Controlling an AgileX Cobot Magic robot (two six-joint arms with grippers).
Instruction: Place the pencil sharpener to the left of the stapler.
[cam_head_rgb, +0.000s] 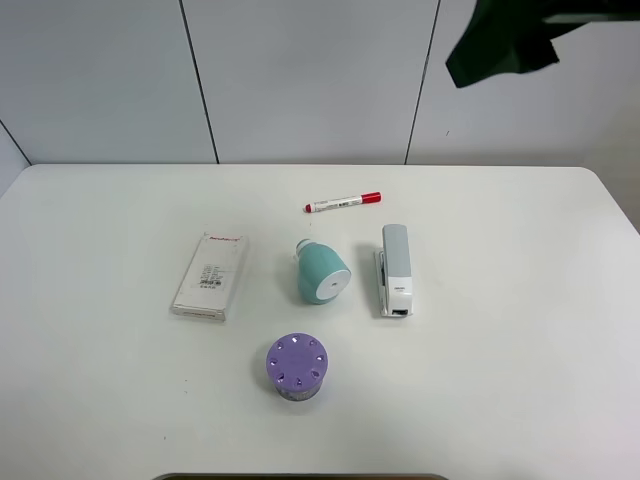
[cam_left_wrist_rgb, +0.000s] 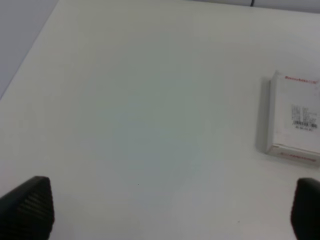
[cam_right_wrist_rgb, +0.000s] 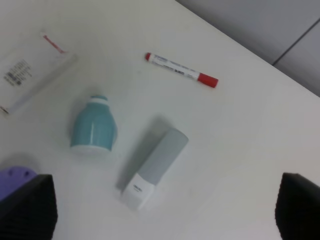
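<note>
Teal body: from the high camera I see the pencil sharpener (cam_head_rgb: 321, 272) lying on its side, already left of the stapler (cam_head_rgb: 395, 270) and just beside it, not touching.
Long axis: I read it running from the small white end, away from me, to the flat white face, tilted slightly.
Right arm overhead: a dark shape at the upper right of the high view looks to me like part of the arm, well above and behind the stapler; I can see the pincer itself there.
Left camera: my left gripper (cam_left_wrist_rgb: 165, 207) stands wide, both fingertips at the frame's edges with bare table between; only the flat white box (cam_left_wrist_rgb: 294, 120) shows ahead of it, the sharpener out of view.
Right camera: my right gripper (cam_right_wrist_rgb: 165, 210) is also spread wide and empty; the sharpener (cam_right_wrist_rgb: 93, 131) and stapler (cam_right_wrist_rgb: 154, 167) lie ahead of it, stapler nearly between the fingers, sharpener off toward one finger.
Nearer arm: I judge the right one.
Surface: plain white table (cam_head_rgb: 520, 380), flat and matte.
Room: pale panelled wall behind; red-capped marker (cam_head_rgb: 343, 202) beyond the pair, purple cylinder (cam_head_rgb: 297, 366) nearer me.
</note>
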